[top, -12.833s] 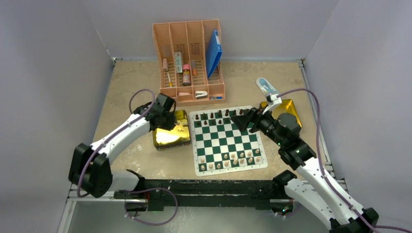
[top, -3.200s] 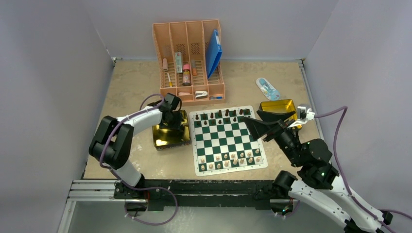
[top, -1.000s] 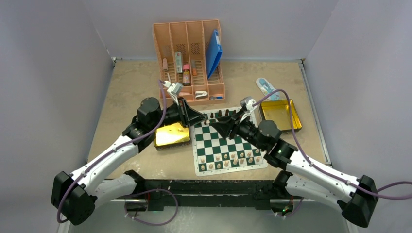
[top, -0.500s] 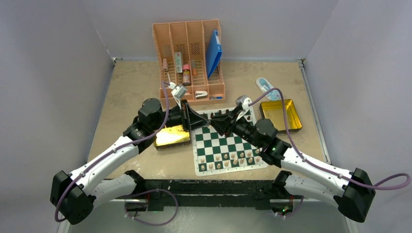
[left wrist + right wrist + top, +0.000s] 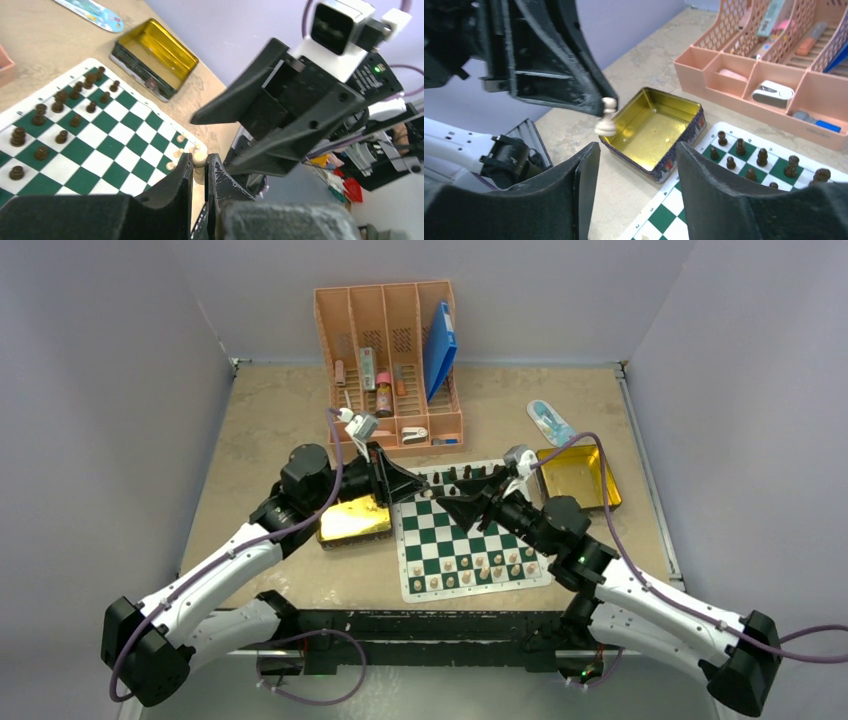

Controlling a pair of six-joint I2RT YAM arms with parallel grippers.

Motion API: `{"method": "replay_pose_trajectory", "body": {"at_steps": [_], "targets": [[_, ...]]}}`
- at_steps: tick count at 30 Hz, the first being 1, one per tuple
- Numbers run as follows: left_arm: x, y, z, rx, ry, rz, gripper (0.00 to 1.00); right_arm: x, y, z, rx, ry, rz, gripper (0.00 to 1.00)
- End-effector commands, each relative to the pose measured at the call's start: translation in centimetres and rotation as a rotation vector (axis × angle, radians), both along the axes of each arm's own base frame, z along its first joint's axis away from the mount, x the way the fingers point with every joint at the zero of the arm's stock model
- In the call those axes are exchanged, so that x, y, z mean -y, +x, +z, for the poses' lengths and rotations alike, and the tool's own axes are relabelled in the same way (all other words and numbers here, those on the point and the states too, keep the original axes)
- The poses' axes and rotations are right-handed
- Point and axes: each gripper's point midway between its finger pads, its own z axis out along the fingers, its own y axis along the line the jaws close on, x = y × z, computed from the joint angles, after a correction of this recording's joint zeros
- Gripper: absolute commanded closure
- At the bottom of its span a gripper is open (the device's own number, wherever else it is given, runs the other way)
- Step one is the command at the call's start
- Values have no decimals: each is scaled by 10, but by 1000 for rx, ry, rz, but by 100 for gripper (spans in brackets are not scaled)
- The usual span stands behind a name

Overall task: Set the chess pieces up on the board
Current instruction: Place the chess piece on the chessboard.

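The pale pawn [image 5: 606, 117] is clamped upright between the two fingers of the left pincer [image 5: 200, 159], which is closed on the piece near its head. The pawn is in the air above the far-left part of the board [image 5: 455, 525], clear of its surface.

The board lies flat on the bench [image 5: 270, 410]. The dark pieces [image 5: 455, 478] stand in its two far rows. The pale pieces [image 5: 480, 565] stand in its two near rows.

The right pincer [image 5: 636, 150] points at the left pincer from the opposite side. Its jaws are spread apart and nothing is between them. The pawn is just ahead of them, not in contact.

An open gold tin [image 5: 350, 522] sits just beside the left edge of the board. A second open gold tin [image 5: 580, 475] sits near its far-right corner. A pink organiser [image 5: 388, 350] stands beyond the far edge of the board.
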Motion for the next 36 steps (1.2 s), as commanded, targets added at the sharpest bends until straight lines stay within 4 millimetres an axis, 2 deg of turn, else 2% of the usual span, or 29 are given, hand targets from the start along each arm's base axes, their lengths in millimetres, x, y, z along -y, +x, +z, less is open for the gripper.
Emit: {"method": "replay_pose_trajectory", "body": {"at_steps": [1,4,10,13,18,22,25,28,30,34,35,36], "targets": [[-6,14,28,97,-57,97,100,0,-15,25,61,44,61,36],[-2,15,29,78,-85,88,100,-7,-17,34,94,51,97,31],[4,12,27,43,-108,45,100,-10,-6,52,124,68,61,40],[4,10,25,31,-113,39,100,-12,-6,57,136,93,67,41],[1,11,22,26,-131,65,100,-20,-2,52,125,85,79,42],[3,8,19,4,-138,48,100,-20,0,53,128,92,70,47],[4,3,18,-22,-153,22,100,-21,-1,58,148,110,78,56],[4,-3,20,-34,-159,1,100,-27,-2,53,163,88,104,73],[3,-6,22,-46,-149,-5,100,-31,-3,49,171,60,125,80],[-3,-12,25,-72,-146,5,100,-40,-10,36,159,6,199,83],[-5,-13,27,-64,-150,12,100,-42,-11,32,146,-3,211,82],[-7,-13,28,-55,-148,22,100,-44,-12,29,141,-8,222,76]]}}
